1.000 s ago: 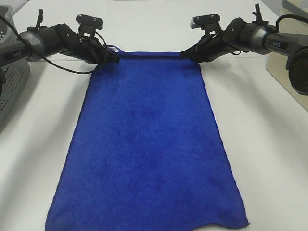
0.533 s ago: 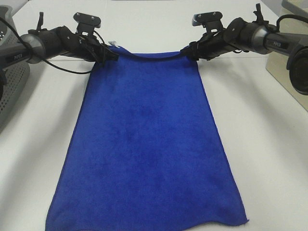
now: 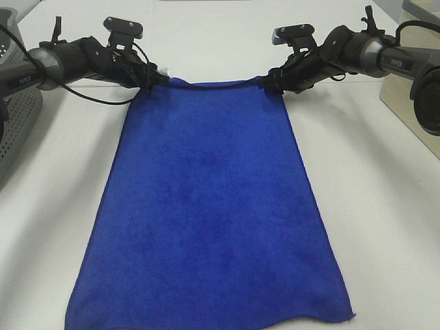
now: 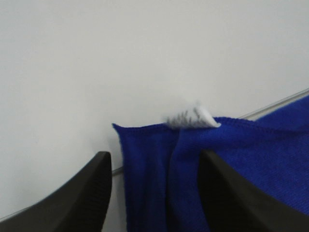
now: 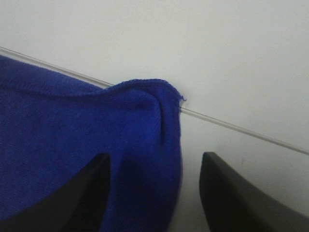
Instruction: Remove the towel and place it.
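Observation:
The royal-blue towel (image 3: 213,206) lies flat and lengthwise on the white table, its near edge at the bottom of the exterior view. My left gripper (image 3: 161,79) is at its far left corner, where the small white tag (image 4: 190,117) sticks up. My right gripper (image 3: 267,82) is at the far right corner. In the left wrist view the gripper (image 4: 154,159) has its fingers apart with the towel corner (image 4: 231,159) between them. In the right wrist view the gripper (image 5: 154,159) also stands apart around the creased corner (image 5: 72,125), with bare table beside the cloth.
A grey perforated basket (image 3: 14,124) stands at the left edge. A beige box (image 3: 405,89) stands at the right edge beside the right arm. A thin seam line (image 5: 241,130) crosses the table under the far corners.
The towel's far edge hung lifted and sagging between the grippers; now it rests lower on the table. The towel's near edge has stayed in place.

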### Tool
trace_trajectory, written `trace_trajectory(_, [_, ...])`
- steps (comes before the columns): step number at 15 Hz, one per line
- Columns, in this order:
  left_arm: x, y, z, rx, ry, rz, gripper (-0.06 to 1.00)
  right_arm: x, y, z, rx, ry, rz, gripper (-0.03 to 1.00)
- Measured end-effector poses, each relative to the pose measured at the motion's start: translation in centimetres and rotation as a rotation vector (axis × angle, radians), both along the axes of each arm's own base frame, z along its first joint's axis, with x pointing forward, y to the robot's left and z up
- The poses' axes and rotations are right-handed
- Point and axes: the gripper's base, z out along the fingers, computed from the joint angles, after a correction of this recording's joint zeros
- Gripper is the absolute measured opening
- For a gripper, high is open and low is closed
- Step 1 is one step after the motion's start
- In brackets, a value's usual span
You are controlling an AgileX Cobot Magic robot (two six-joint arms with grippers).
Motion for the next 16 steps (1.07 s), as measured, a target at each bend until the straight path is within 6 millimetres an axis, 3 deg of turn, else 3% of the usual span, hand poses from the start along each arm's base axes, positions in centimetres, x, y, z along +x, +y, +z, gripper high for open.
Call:
trace_trajectory(7, [-0.1,0.0,1.5,-0.044,0.017,0.015,0.52,-0.5,0.4,2.2,0.044,0.046,0.028,0.56])
trace_trajectory(11, [-1.8,-0.5,8.1,-0.024,0.167,-0.075,0.73,-3.0,0.1,10.0,0.033,0.198,0.036,0.77])
trace_trajectory(13, [-3.5,-0.1,12.9,-0.009,0.244,-0.068,0.78,-5.1,-0.6,14.6,-0.03,0.263,0.035,0.84])
trace_trajectory(16, [-6.9,1.2,20.8,0.032,0.285,-0.027,0.79,-8.0,-1.8,21.6,-0.078,0.231,-0.016,0.85])
